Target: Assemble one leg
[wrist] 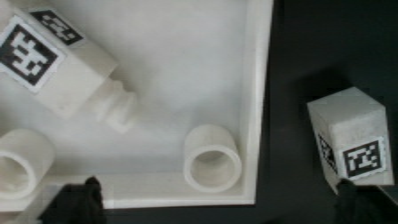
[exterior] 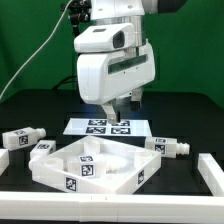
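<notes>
A white leg (wrist: 68, 62) with a black-and-white tag lies on its side inside the large white square tray piece (wrist: 196, 90), near two round sockets (wrist: 214, 160). In the exterior view this leg (exterior: 88, 163) shows inside the tray piece (exterior: 120, 160). A second leg (wrist: 356, 135) lies on the black table just beside the tray's edge. My gripper (wrist: 217, 206) hangs above the tray's back edge with its dark fingertips (wrist: 79, 200) wide apart and nothing between them. In the exterior view the gripper (exterior: 113, 112) is above the far side of the tray, in front of the marker board.
The marker board (exterior: 105, 126) lies behind the tray. Two more legs (exterior: 22, 137) lie at the exterior view's left, and one (exterior: 168, 147) at its right. A white bar (exterior: 100, 205) runs along the front edge, and another white piece (exterior: 210, 172) lies at the right.
</notes>
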Controlling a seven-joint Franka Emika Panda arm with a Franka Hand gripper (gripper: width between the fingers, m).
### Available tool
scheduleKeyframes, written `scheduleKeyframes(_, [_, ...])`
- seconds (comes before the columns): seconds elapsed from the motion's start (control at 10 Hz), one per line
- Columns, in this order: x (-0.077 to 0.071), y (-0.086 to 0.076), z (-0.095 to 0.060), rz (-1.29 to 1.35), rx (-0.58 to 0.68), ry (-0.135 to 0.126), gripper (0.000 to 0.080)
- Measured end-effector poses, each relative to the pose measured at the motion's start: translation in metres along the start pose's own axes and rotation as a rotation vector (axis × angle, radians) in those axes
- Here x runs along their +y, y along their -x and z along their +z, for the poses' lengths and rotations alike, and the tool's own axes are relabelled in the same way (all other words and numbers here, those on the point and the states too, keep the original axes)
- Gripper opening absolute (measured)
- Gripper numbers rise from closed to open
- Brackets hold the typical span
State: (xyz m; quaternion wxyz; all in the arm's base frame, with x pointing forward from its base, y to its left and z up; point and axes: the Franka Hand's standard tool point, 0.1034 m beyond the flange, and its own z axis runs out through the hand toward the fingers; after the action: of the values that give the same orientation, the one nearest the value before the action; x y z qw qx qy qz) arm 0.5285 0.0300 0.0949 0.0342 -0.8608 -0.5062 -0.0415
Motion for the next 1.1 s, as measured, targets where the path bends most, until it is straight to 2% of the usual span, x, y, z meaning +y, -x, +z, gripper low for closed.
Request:
scheduleKeyframes(0.7, [0.000,0.002,0.001,0.002,-0.003,-0.001,0.0649])
scheduleKeyframes(0.8, [0.002,0.004,0.002,-0.016,0.000,0.011,0.0649])
scheduleKeyframes(1.0, [-0.004,0.022,0.027,-0.035,0.004,0.034,0.0649])
scheduleKeyframes(1.1, [-0.007,0.030,0.038,-0.028,-0.002,0.019,0.0649])
